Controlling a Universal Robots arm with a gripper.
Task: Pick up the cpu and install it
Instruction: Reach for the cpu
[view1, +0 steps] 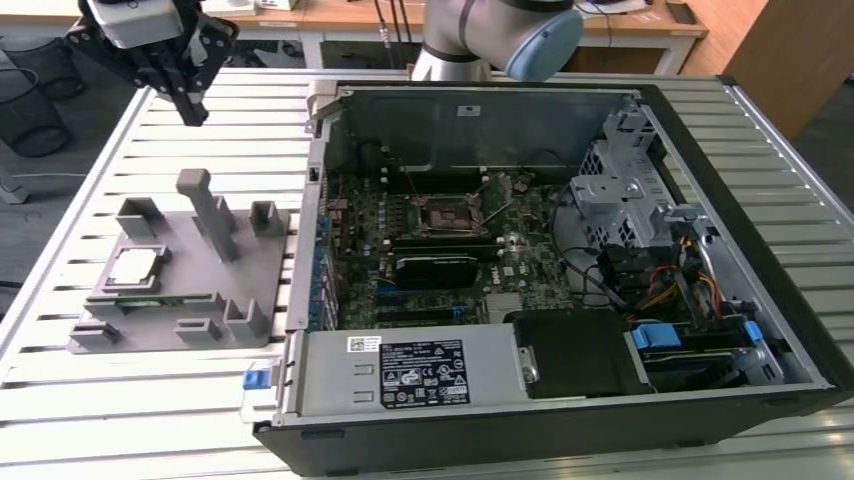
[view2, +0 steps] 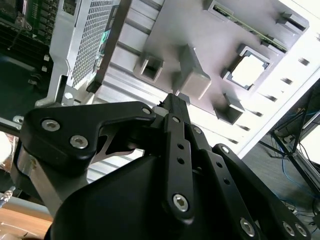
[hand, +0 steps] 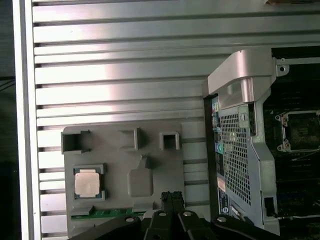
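I am counting one cpu (view1: 134, 267), one grey fixture (view1: 187, 272), one green memory stick (view1: 150, 300), one open computer case (view1: 787, 270) and one bare socket (view1: 442, 213) on its board. All of it is sitting on a slatted metal worktop (view1: 240, 130), and one arm (view1: 501, 30) is reaching over it.

The arm is running off the top of the exterior view, so I cannot make out its base. In the second wrist view the black body of the end effector (view2: 175, 100) is covering much of the worktop, and the cpu (view2: 248, 71) is glaring so white that its surface is hard to read. In the first wrist view the end effector (hand: 172, 196) is cutting across the fixture's edge (hand: 115, 160) beside the memory stick (hand: 102, 213), and the case is hiding part of the board but not the socket (hand: 300, 131).

The cpu (hand: 86, 183) is lying flat, silver top up, in a square nest on the fixture, just beside the memory stick. The end effector (view1: 195, 115) is hanging in the air over bare slats (hand: 125, 65) past the fixture's far side. Its fingers are pressing together to a point and gripping nothing. The cpu is lying well apart from it, lower in the exterior view and a little toward the exterior view's left, and the two are not touching.
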